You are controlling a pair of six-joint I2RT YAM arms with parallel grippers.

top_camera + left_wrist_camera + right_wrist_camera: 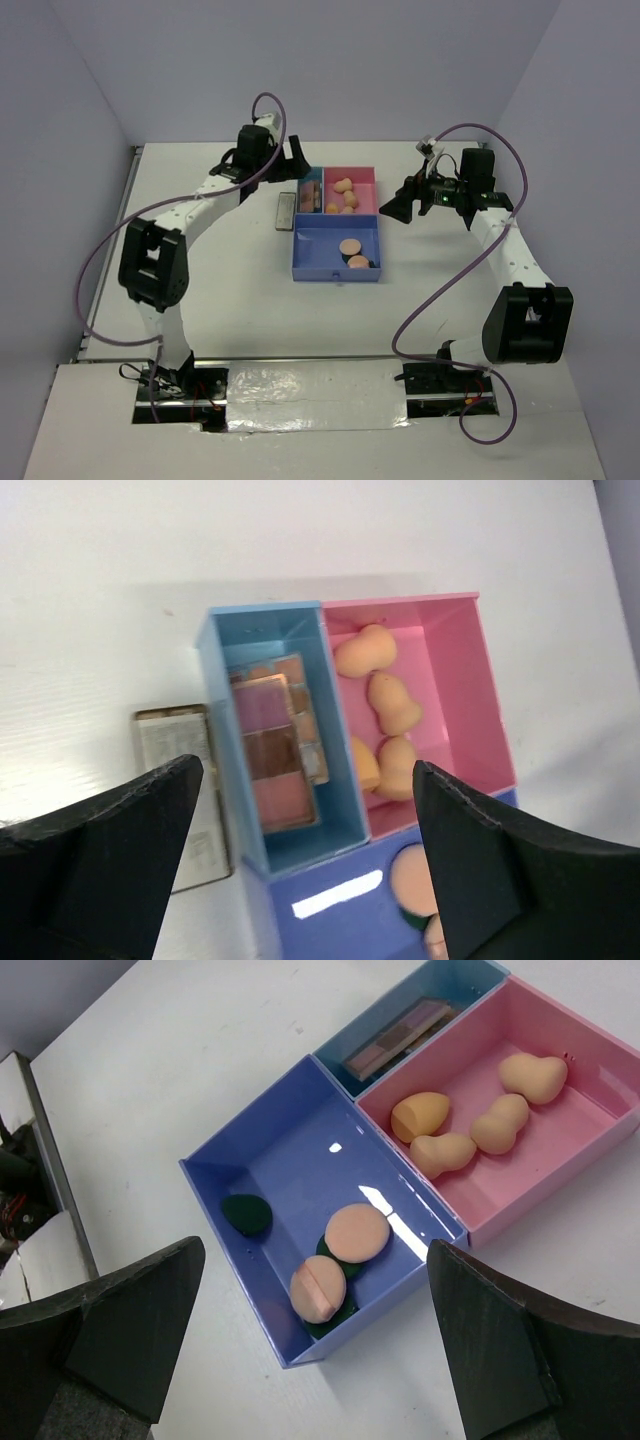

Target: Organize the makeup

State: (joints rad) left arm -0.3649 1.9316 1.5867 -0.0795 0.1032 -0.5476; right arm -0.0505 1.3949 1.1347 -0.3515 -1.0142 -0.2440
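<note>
The tray has three compartments. Stacked palettes (272, 742) with pink and brown pans lie in the light blue one. Several peach egg sponges (391, 704) lie in the pink one (560, 1150). Two peach puffs (357, 1232) and dark green discs (246, 1214) lie in the purple one (320, 245). One more palette (184, 798), silver side up, lies on the table left of the tray (286, 211). My left gripper (308, 780) is open and empty above the light blue compartment (293, 163). My right gripper (315, 1260) is open and empty, above the tray's right side (396, 208).
The white table (200, 290) holds only the tray and the loose palette. Purple walls close in the back and both sides. Cables loop from both arms. Foil tape covers the near edge by the arm bases (310, 395).
</note>
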